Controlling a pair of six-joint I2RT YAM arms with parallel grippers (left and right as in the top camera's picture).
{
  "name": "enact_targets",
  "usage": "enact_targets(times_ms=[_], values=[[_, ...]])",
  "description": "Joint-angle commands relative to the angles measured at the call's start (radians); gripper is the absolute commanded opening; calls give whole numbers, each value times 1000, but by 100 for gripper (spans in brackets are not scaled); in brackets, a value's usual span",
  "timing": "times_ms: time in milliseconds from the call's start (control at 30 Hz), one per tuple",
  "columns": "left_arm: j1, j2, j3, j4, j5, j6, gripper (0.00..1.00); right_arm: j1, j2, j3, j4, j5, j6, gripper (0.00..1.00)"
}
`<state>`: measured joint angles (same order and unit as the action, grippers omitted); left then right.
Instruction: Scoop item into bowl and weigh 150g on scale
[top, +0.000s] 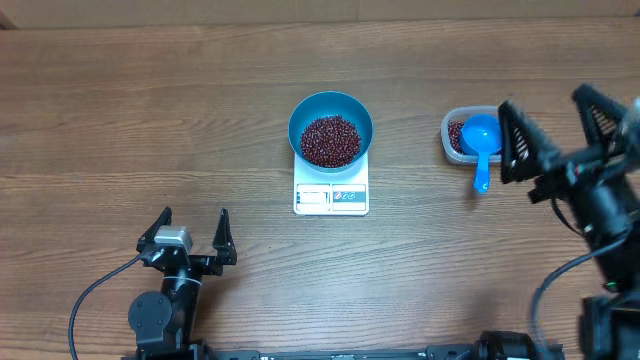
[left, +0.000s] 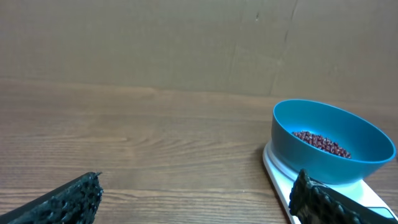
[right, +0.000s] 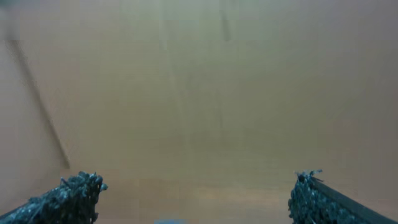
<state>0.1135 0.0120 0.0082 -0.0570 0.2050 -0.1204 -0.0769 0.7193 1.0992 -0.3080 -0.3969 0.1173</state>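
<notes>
Since beans (top: 330, 140) already lie in the bowl (top: 300, 115) set on the scale (top: 331, 198), the weighing stage is judged reached. Left tool (top: 194, 215) and right tool (top: 541, 100) are spread wide, empty. Should the reading, illegible here, fall short, the scoop (top: 480, 140) resting in the tub (top: 450, 125) must be grasped by its handle.

Teal bowl (top: 331, 120) upright on white scale (top: 331, 196), holding red-brown beans (top: 330, 140).
</notes>
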Motion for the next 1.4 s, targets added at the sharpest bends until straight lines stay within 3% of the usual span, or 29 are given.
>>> enact_targets(times_ms=[0,200,367,567,767,1000,1367], values=[[6,-8,-3,-2,-5,20,100,5,-116,-251,229,-114,2,100],[6,-8,-3,-2,-5,20,100,63,-306,-688,690,-89,43,100],[6,-8,-3,-2,-5,19,100,108,-458,-924,719,-6,43,100],[6,-8,-3,-2,-5,19,99,122,-596,-1095,692,65,42,100],[6,-8,-3,-2,-5,20,100,122,-719,-1092,363,267,79,100],[6,-8,-3,-2,-5,19,100,124,-717,-1092,219,372,95,100],[6,-8,-3,-2,-5,20,100,124,-717,-1091,222,385,34,100]])
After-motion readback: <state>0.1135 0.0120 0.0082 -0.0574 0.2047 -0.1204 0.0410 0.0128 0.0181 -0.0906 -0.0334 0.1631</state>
